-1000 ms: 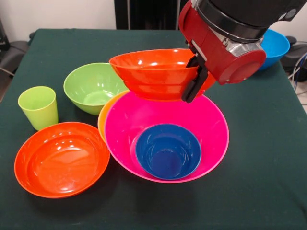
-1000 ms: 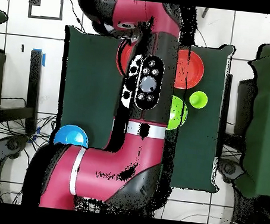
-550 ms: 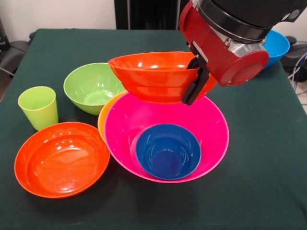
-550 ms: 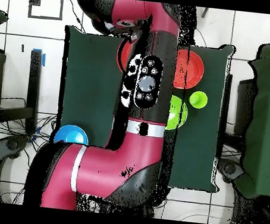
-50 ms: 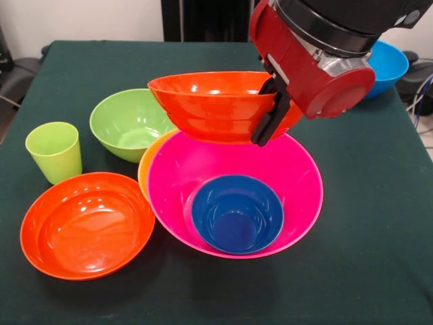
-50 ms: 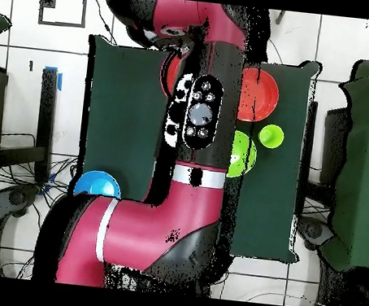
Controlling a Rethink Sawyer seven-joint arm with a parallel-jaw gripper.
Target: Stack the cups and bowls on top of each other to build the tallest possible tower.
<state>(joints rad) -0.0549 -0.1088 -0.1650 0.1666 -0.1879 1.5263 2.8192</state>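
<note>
In the front view your gripper was clamped on the right rim of a red-orange bowl, held level just above the far rim of the big pink bowl. The pink bowl lay lower centre, nested in an orange bowl, with the small dark blue bowl inside. The green bowl, lime cup and second red-orange bowl stood at left, empty.

In the overhead view the arm hid the grip; the light blue bowl sat lower left.
</note>
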